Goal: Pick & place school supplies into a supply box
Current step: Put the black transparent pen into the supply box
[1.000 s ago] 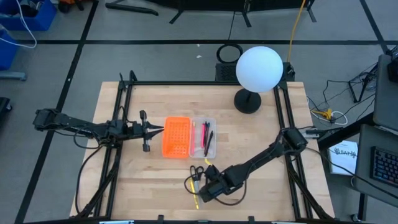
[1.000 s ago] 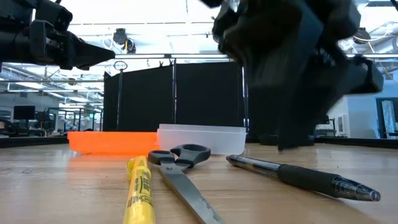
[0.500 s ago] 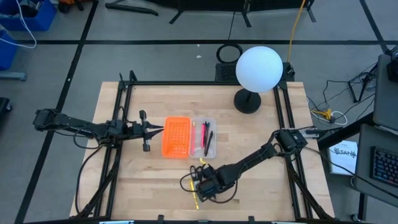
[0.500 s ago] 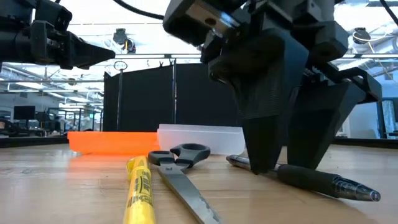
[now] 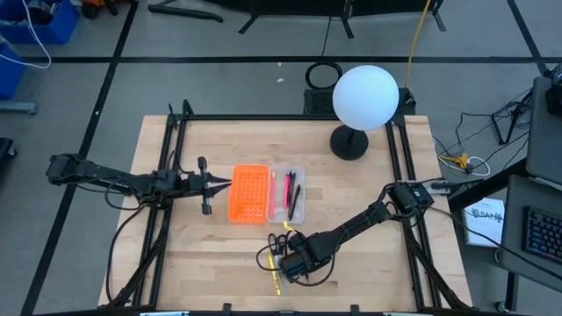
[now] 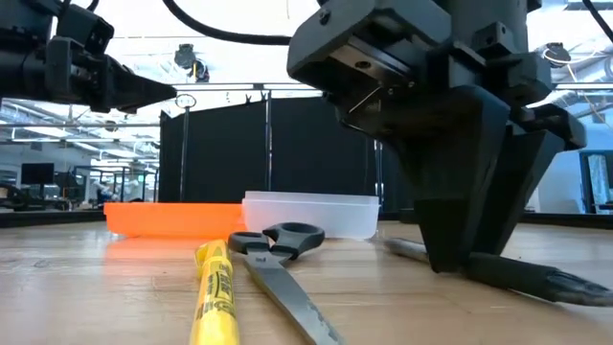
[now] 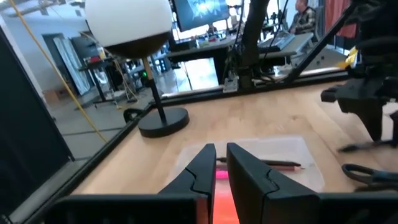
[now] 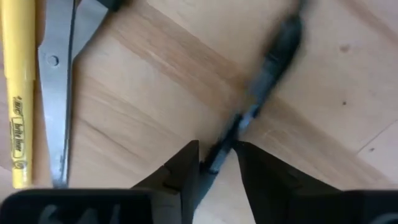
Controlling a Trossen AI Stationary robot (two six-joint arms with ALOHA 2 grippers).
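Note:
My right gripper [image 8: 217, 158] stands low over the table near its near edge [image 5: 292, 253], closing on a black pen [image 6: 565, 285]. Just left of it lie the scissors [image 6: 278, 251], with dark handles toward the box, and a yellow marker [image 6: 215, 287]; both rest flat on the wood. The clear supply box [image 5: 288, 195] holds a pink pen and a dark one. My left gripper [image 7: 221, 152] hovers shut, left of the orange perforated piece [image 5: 248, 193]. My right gripper has the black pen's barrel [image 8: 239, 121] between its two fingers [image 6: 460, 240]. They come from above, pointing down, and lie across the pen. The pen lies on the table, its tip end [image 6: 575, 286] sticking out toward the table's right.
A lamp with a white globe [image 5: 366, 96] stands on its dark base [image 5: 349, 142] at the far right of the table. The orange piece lies against the supply box's left side. Bare wood lies right of the pen and along the near edge.
My right gripper has moved a little toward the table's right and far side and come down onto the table. Its fingers first stood open astride the black pen, and are now closing on it. The pen has slid slightly toward the table's right.

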